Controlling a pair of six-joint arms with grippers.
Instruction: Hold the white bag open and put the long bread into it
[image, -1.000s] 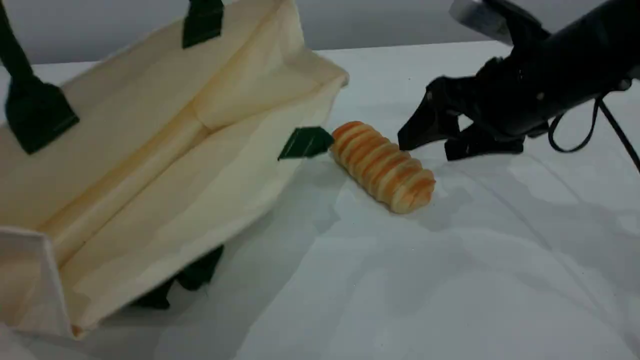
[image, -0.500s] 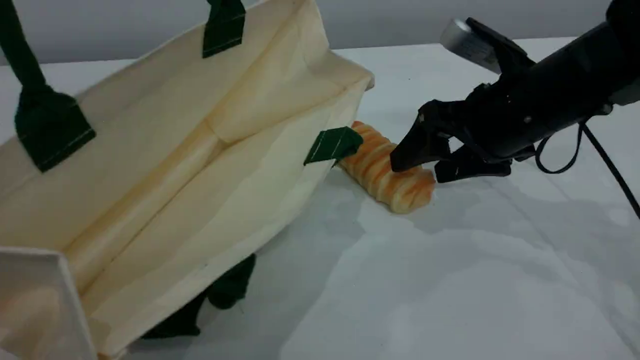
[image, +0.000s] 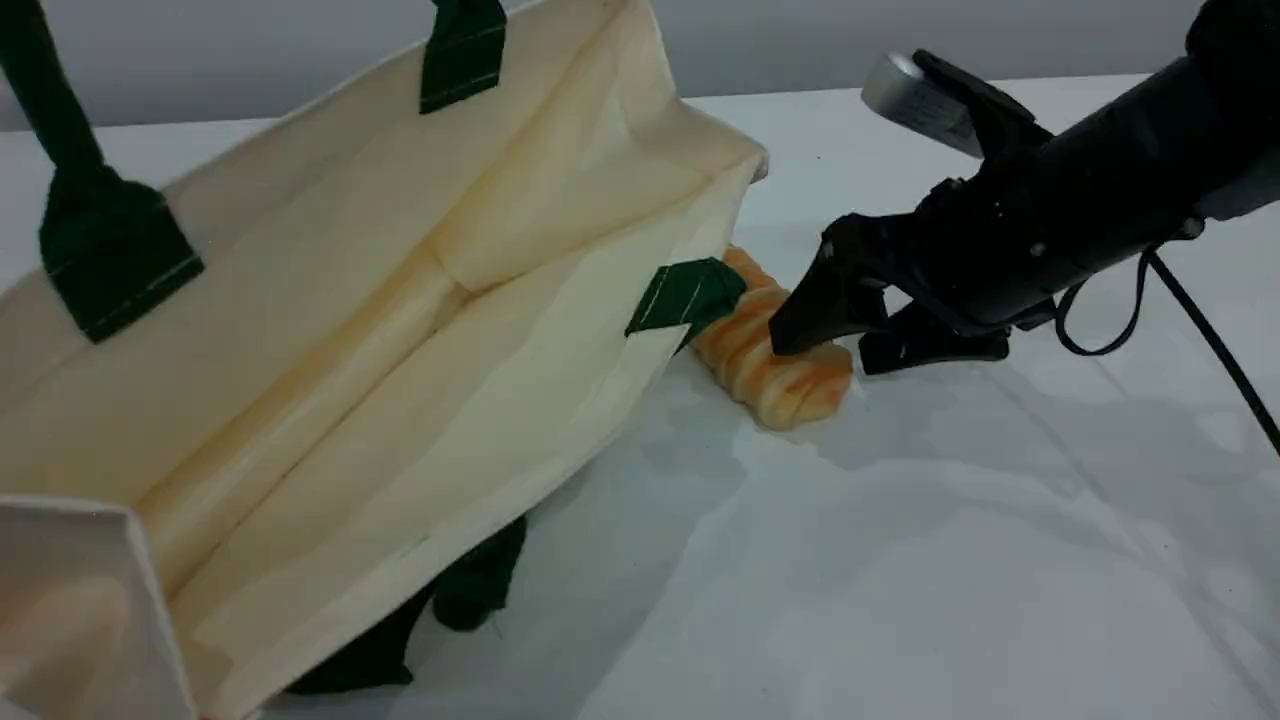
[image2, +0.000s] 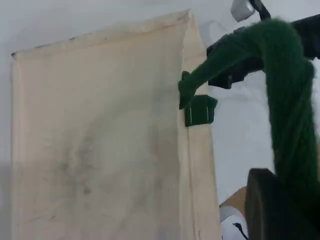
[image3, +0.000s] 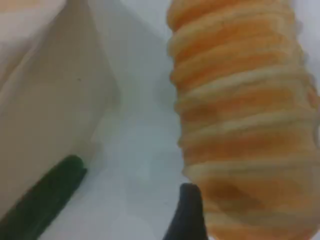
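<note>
The white bag (image: 350, 330) lies tilted with its mouth wide open toward the camera, and its upper side is lifted by a dark green handle (image: 60, 130). In the left wrist view that handle (image2: 290, 100) runs into my left gripper (image2: 287, 200), which is shut on it above the bag's flat side (image2: 100, 140). The long bread (image: 775, 370) lies on the table just right of the bag's rim, its far end hidden behind a green tab (image: 685, 295). My right gripper (image: 850, 340) is open, with its fingers either side of the bread (image3: 240, 120). One fingertip (image3: 187, 215) is beside the loaf.
A white cloth covers the table (image: 900, 560). The bag's second green handle (image: 470, 590) lies under its lower edge. A black cable (image: 1110, 320) loops from the right arm. A grey wall stands behind.
The bag has shifted right, and its green tab now overlaps the bread's far end. My right gripper has moved left and down over the bread, still open.
</note>
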